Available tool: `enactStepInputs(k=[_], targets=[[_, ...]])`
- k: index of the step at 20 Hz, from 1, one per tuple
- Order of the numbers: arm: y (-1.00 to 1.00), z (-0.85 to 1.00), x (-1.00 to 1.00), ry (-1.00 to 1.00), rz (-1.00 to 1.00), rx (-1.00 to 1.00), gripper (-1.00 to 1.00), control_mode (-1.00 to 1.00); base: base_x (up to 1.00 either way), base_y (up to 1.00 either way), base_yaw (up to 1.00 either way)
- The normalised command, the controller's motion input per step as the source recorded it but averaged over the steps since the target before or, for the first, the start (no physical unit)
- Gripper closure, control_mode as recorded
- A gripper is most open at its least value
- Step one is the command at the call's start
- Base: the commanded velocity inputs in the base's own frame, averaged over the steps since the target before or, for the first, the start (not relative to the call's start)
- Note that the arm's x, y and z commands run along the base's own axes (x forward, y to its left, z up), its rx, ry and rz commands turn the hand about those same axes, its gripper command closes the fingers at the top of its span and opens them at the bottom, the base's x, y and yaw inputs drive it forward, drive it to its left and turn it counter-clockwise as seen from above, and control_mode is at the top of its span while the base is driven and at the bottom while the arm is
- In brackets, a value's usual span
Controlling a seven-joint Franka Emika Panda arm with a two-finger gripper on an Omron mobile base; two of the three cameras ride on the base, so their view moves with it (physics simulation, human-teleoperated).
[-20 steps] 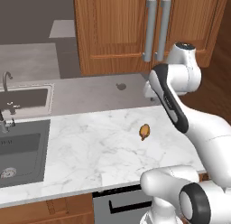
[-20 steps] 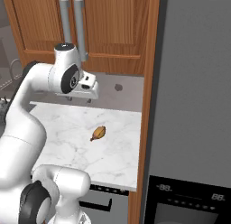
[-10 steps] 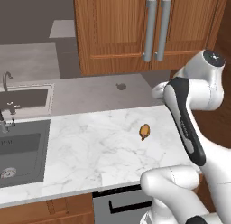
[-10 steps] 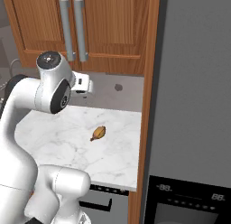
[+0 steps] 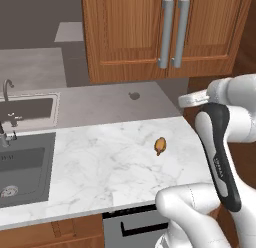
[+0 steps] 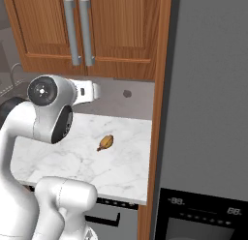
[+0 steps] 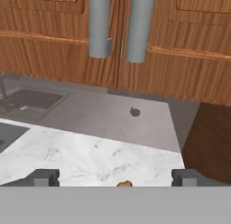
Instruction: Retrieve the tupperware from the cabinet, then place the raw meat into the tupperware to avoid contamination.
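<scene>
White marble counter (image 5: 100, 162) below closed reddish-brown wooden cabinet (image 7: 58, 38). Small orange-brown oval raw meat (image 5: 160, 145) just beneath the tool (image 7: 115, 177), edge peeking between wide-spread tips. Vertical grey bar handles (image 7: 119, 24) straight ahead and above, doors shut. Compared with a second ago: arm drew back and lower, meat unmoved.

Cabinet (image 6: 111, 28) doors shut; raw meat (image 6: 105, 142) lies on white marble counter (image 6: 72, 157), beside tall wooden panel (image 6: 157, 113).

Even, soft, rendered light; sharp all over; no glare; faint shadow under the cabinet (image 5: 165, 37).
</scene>
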Motion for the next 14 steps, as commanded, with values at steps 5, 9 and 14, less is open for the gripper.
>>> enactStepInputs(k=[5, 9, 14], targets=[[0.0, 0.53, 0.02, -0.21, 0.0, 0.01, -1.0, -1.0, 0.0, 0.0, 0.0], [0.0, 0.49, 0.18, -0.14, 0.0, 0.02, -1.0, -1.0, 0.0, 0.0, 0.0], [-0.03, 0.47, 0.18, -0.11, 0.0, 0.04, -1.0, -1.0, 0.0, 0.0, 0.0]])
